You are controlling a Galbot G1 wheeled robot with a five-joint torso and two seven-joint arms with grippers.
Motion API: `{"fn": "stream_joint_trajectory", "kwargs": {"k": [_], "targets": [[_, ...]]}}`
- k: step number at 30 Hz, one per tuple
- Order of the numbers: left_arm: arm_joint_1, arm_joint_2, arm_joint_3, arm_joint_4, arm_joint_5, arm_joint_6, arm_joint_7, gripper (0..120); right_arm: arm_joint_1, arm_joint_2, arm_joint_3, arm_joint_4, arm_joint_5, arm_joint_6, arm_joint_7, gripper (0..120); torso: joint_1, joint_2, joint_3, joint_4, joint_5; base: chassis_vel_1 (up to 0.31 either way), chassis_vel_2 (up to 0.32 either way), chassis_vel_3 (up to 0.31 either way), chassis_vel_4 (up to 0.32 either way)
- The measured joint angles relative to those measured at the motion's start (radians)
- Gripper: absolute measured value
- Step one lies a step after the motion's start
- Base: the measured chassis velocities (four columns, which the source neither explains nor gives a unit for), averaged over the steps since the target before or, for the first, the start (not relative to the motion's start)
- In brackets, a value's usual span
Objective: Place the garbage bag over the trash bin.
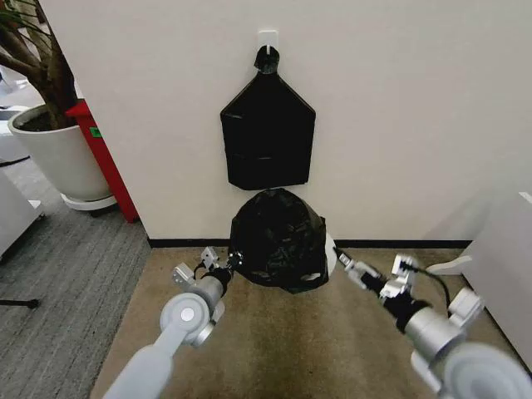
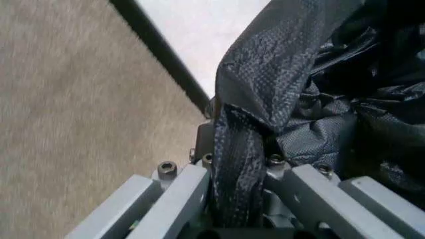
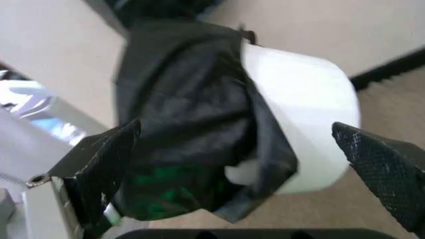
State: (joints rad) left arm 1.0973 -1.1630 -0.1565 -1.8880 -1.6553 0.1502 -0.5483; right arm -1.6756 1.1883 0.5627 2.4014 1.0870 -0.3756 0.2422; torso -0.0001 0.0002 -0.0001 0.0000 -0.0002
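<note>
I see the garbage bag (image 1: 278,239) draped over the trash bin (image 1: 330,253), which stands on the tan carpet (image 1: 274,349) against the wall, below a flat bundle of bags (image 1: 268,133) hanging from a hook. My left hand (image 1: 226,264) pinches a twisted fold of the bag at its left side. My right hand (image 1: 342,263) is spread wide just beside the bin's bare white side.

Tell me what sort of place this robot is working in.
Probably an office or lab corner: grey carpet tiles beside a tan carpet, a plain white wall with black skirting, and a large potted plant. A bundle of black bags hangs from a wall hook.
</note>
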Motion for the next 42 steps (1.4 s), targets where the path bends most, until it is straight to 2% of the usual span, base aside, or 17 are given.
{"fn": "stream_joint_trajectory", "kwargs": {"k": [5, 9, 17, 27, 33, 42], "targets": [[-0.003, 0.000, -0.005, -0.003, -0.061, 0.009, -0.022, 3, -0.004, 0.042, -0.035, 0.006, -0.009, -0.005, 0.087, 100, 0.000, 0.000, 0.000, 0.0001, 0.0001, 0.000, 0.000, 0.000, 0.000], [0.000, -0.004, 0.000, -0.004, -0.052, 0.018, -0.021, 3, 0.001, 0.084, -0.062, -0.005, -0.006, 0.002, 0.123, 100, 0.000, 0.000, 0.000, 0.0001, 0.0001, 0.000, 0.000, 0.000, 0.000], [-0.001, -0.011, 0.006, -0.014, -0.037, 0.020, -0.017, 3, 0.029, 0.095, -0.085, -0.041, -0.005, -0.004, 0.154, 100, 0.000, 0.000, 0.000, 0.0001, 0.0001, 0.000, 0.000, 0.000, 0.000], [-0.003, -0.011, 0.005, -0.039, -0.029, 0.019, -0.042, 3, 0.039, 0.097, -0.083, -0.176, -0.064, -0.017, 0.154, 100, 0.000, 0.000, 0.000, 0.0000, 0.0002, 0.000, 0.000, 0.000, 0.000], [-0.003, -0.009, 0.004, -0.064, -0.036, 0.022, -0.083, 3, 0.057, 0.094, -0.056, -0.312, -0.137, 0.032, 0.121, 100, 0.000, 0.000, 0.000, 0.0000, 0.0003, 0.000, 0.000, 0.000, 0.000], [-0.005, -0.012, 0.007, -0.079, -0.035, 0.025, -0.109, 3, 0.034, 0.111, -0.066, -0.265, -0.134, 0.050, 0.113, 100, 0.000, 0.000, 0.000, 0.0001, 0.0001, 0.000, 0.000, 0.000, 0.000]]}}
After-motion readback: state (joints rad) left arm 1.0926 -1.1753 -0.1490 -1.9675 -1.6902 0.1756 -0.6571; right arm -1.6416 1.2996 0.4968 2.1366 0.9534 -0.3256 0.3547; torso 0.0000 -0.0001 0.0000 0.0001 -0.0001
